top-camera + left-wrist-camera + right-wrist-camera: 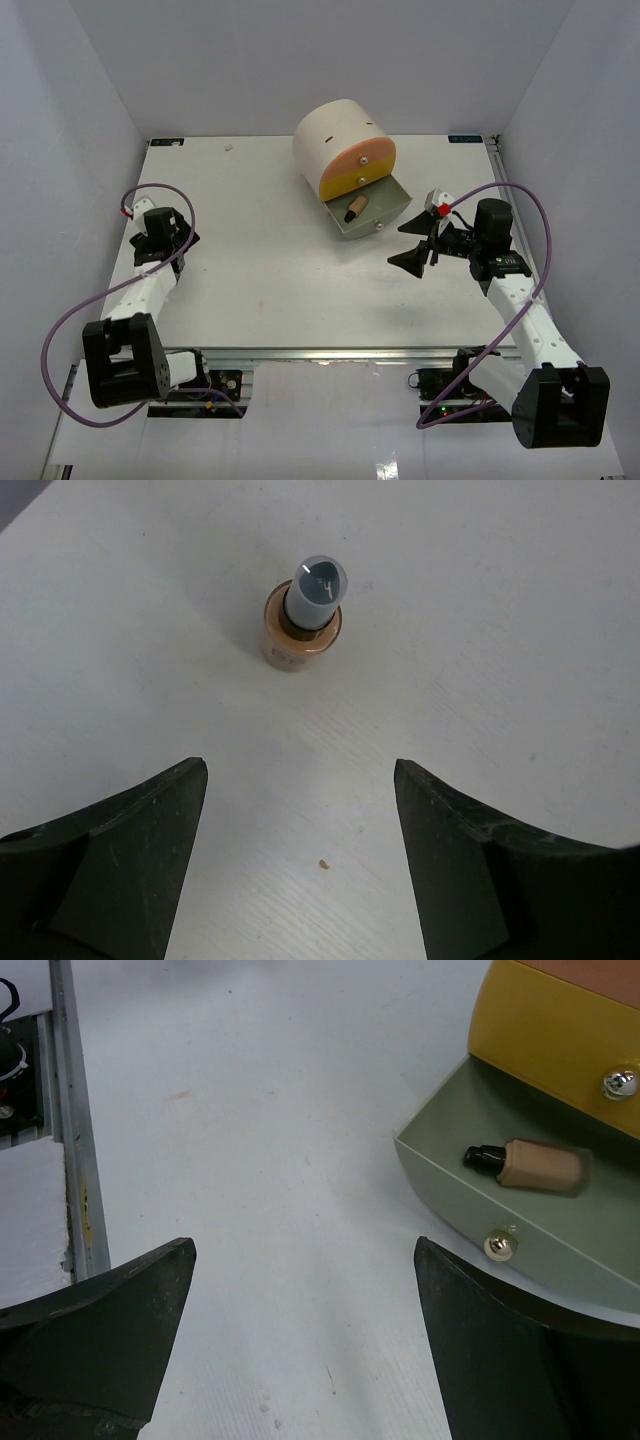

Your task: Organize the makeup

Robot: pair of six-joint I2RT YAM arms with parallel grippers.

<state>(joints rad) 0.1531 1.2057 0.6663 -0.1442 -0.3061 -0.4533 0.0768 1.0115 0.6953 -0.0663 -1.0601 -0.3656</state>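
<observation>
White desk [260, 270] lies bare and passable between the two arms. Big cream cylindrical drum with orange, yellow and grey drawers [335, 135] blocks far centre. Its grey bottom drawer [388, 207] stands open, jutting toward the right arm, top reachable. A tan tube with black cap [535, 1165] lies inside with room beside it. Right gripper [302, 1245] fingers are spread over bare desk, with the drawer's silver knob [500, 1245] just beside one finger. Left gripper [298, 770] fingers are spread. An upright tan bottle with grey cap [305, 615] stands ahead of the gap, bare desk all round it.
</observation>
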